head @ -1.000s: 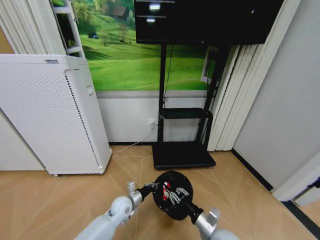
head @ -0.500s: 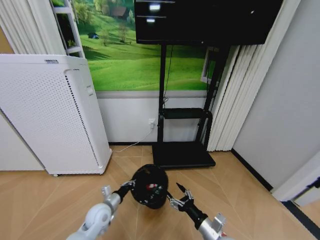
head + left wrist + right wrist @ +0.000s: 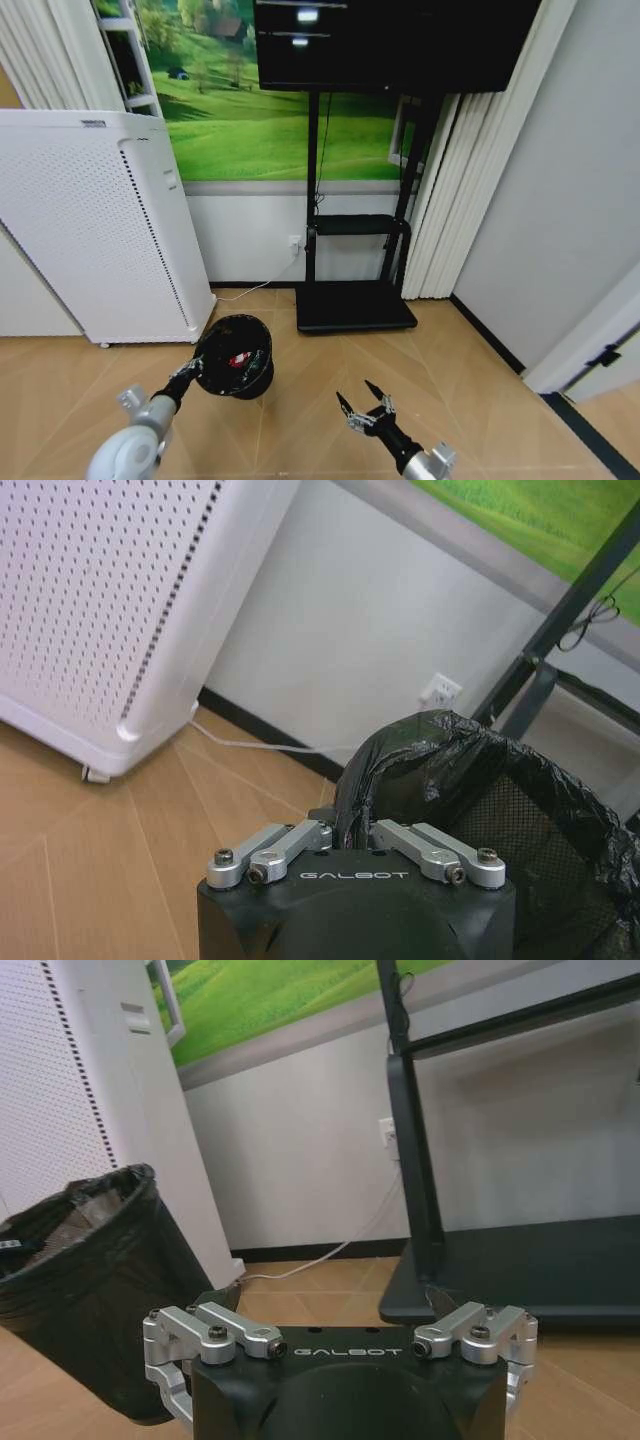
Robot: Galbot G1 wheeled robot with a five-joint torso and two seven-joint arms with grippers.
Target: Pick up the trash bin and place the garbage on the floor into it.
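The trash bin [image 3: 236, 357], black with a bin liner, hangs tilted low over the floor [image 3: 300, 430], its mouth turned towards me. A red-and-white piece of garbage [image 3: 238, 360] lies inside it. My left gripper [image 3: 193, 372] is shut on the bin's near rim; in the left wrist view the rim [image 3: 400, 755] runs between its fingers. My right gripper [image 3: 365, 408] hovers open over bare floor to the right of the bin, holding nothing. The right wrist view has the bin [image 3: 90, 1280] off to one side.
A tall white air purifier [image 3: 90, 220] stands at the left against the wall. A black TV stand base [image 3: 355, 305] lies behind and to the right of the bin, with a white cable [image 3: 250, 291] along the skirting. Curtains and a grey wall [image 3: 560, 200] close the right side.
My left arm has carried the bin leftward, away from the right gripper. The right gripper has come out of the bin and stands open. The camera has also shifted slightly.
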